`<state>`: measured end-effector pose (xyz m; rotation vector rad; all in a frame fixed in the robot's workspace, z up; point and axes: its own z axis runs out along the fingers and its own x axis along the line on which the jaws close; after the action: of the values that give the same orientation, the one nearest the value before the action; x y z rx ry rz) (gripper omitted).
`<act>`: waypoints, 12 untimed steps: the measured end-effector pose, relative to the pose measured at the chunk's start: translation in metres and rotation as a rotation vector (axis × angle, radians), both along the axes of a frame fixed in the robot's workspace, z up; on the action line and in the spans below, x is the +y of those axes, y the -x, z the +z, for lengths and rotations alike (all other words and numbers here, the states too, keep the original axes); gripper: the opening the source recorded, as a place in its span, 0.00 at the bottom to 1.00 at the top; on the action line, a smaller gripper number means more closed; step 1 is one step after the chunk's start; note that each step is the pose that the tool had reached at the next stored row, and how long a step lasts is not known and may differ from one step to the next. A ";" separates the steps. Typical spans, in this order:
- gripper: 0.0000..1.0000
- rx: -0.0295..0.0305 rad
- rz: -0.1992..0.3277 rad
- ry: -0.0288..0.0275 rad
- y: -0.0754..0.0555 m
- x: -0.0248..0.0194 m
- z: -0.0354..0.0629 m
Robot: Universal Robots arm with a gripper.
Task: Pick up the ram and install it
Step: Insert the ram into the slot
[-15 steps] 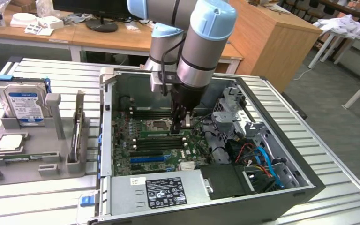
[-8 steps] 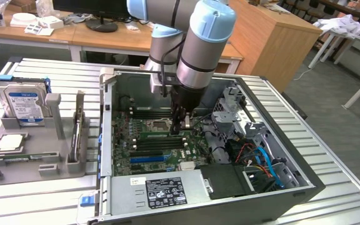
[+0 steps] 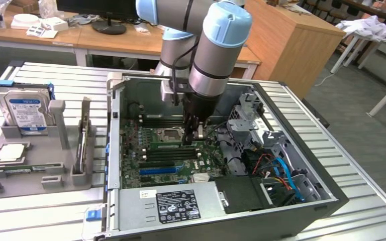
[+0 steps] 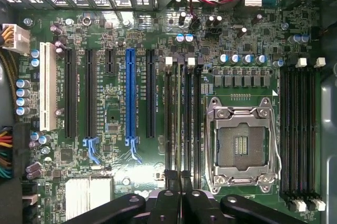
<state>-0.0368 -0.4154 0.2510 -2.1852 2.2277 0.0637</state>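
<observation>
**While clenched, the gripper hangs over the glossy green motherboard**

Its matte black fingers press together at the end of the narrow black memory slots, beside the square steel-framed socket; whether they pinch anything I cannot tell. What looks like the ram, a thin green strip, is at the memory slots under the fingers; another stands on edge in the grey moulded tray at the exterior view's left.

The gripper hangs inside the case, over the motherboard.

light: bright, even | shadows: soft, inside computer case | glare: on table slats
</observation>
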 end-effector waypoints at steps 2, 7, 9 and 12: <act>0.12 -0.0001 0.000 0.0000 0.000 0.0000 0.0000; 0.12 -0.0001 0.000 -0.0002 0.000 -0.0017 -0.0002; 0.12 -0.0001 0.000 -0.0001 0.000 -0.0028 -0.0002; 0.12 -0.0001 0.000 -0.0002 0.000 -0.0042 -0.0003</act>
<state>-0.0368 -0.4196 0.2507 -2.1852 2.2274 0.0638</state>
